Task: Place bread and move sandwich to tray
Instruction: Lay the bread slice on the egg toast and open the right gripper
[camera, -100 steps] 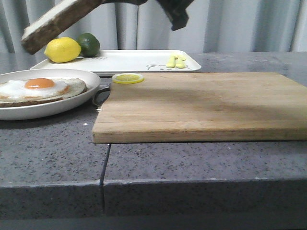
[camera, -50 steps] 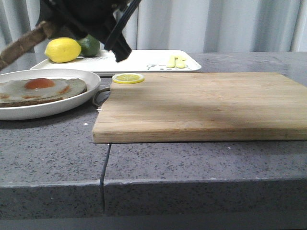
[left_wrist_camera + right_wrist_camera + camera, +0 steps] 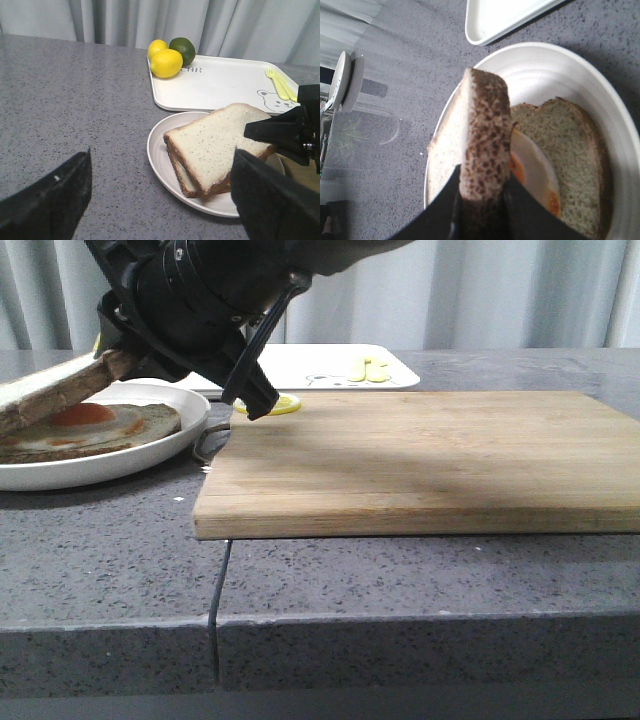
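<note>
The right gripper pinches the bread by its crust, tilted just over the egg-topped slice on the plate. The left gripper hangs spread and empty. Judged next: level, lower, release. The tray bears a thin line drawing.

The black right arm is stretched across to the robot's left side, and its black right gripper is clamped by the crust edge on the pale, brown-crusted square bread slice. The dark left gripper is held spread wide, nothing between its fingers.
</note>
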